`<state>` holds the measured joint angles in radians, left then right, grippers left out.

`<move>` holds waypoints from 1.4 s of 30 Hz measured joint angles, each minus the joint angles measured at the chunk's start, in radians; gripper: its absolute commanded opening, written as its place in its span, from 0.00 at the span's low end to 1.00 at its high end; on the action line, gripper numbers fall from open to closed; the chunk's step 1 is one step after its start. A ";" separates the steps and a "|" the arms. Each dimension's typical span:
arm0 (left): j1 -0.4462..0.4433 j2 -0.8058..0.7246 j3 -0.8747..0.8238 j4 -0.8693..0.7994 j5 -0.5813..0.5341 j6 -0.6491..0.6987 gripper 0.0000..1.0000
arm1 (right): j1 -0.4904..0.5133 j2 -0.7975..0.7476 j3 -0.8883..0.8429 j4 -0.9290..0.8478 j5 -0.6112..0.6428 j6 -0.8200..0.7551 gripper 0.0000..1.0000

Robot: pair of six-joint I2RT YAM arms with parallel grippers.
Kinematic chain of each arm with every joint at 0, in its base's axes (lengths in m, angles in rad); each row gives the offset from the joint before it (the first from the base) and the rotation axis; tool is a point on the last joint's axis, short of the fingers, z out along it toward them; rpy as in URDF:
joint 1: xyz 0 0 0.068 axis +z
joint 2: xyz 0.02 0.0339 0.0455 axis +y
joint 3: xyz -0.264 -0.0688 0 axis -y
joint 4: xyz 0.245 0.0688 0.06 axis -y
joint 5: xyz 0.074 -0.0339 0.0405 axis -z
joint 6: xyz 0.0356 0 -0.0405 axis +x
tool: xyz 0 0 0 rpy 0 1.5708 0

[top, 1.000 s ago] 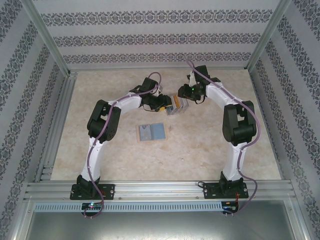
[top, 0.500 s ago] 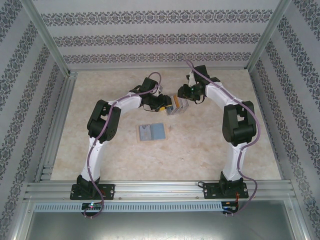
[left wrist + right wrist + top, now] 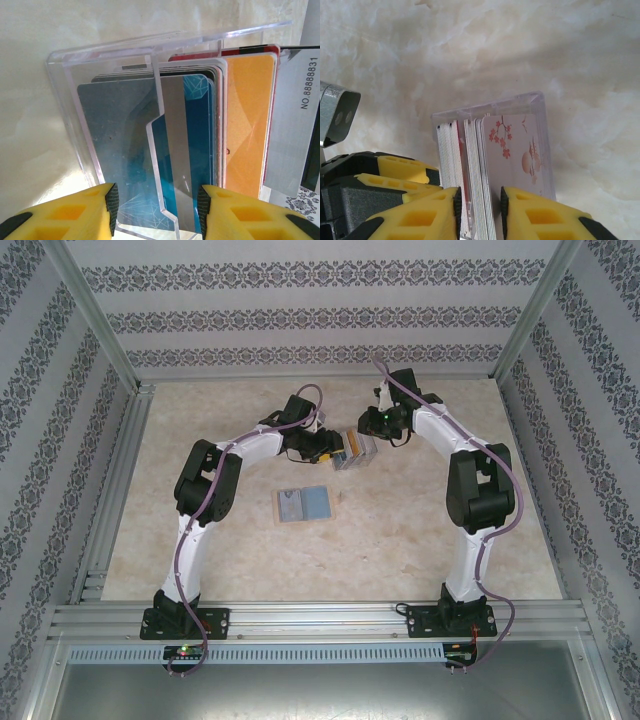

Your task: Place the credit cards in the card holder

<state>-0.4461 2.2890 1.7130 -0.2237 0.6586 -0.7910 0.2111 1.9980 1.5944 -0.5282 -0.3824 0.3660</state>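
Plastic credit cards (image 3: pixel 512 145), too tightly packed for counting, are standing in one clear tray (image 3: pixel 540 102), where the right gripper (image 3: pixel 479 212) has its fingers either side of several together, so extras may drag out and spill. The left gripper (image 3: pixel 157 212) is straddling the tray, though I cannot tell whether it is clamping; one card holder (image 3: pixel 304 505) is lying open on the tabletop (image 3: pixel 420 550), well apart.

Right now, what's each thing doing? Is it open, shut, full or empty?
card holder, open, lying flat.
clear tray, packed with cards.
credit cards, upright on edge inside the tray.
left fingers, part open at the tray, it seems.
right fingers, either side of a few cards; grip unclear.
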 measured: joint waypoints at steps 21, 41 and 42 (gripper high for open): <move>0.000 0.000 -0.001 0.001 0.000 -0.003 0.48 | -0.006 0.000 0.013 -0.042 0.053 -0.017 0.01; -0.010 -0.232 -0.159 -0.011 -0.042 0.004 0.48 | -0.006 -0.242 -0.051 -0.043 0.093 -0.032 0.00; -0.010 -0.263 -0.180 -0.012 -0.046 0.005 0.48 | -0.006 -0.266 -0.064 -0.040 0.086 -0.029 0.00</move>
<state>-0.4557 2.0262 1.5333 -0.2356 0.6128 -0.7860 0.2047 1.7321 1.5299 -0.5678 -0.2962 0.3367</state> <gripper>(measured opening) 0.479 0.068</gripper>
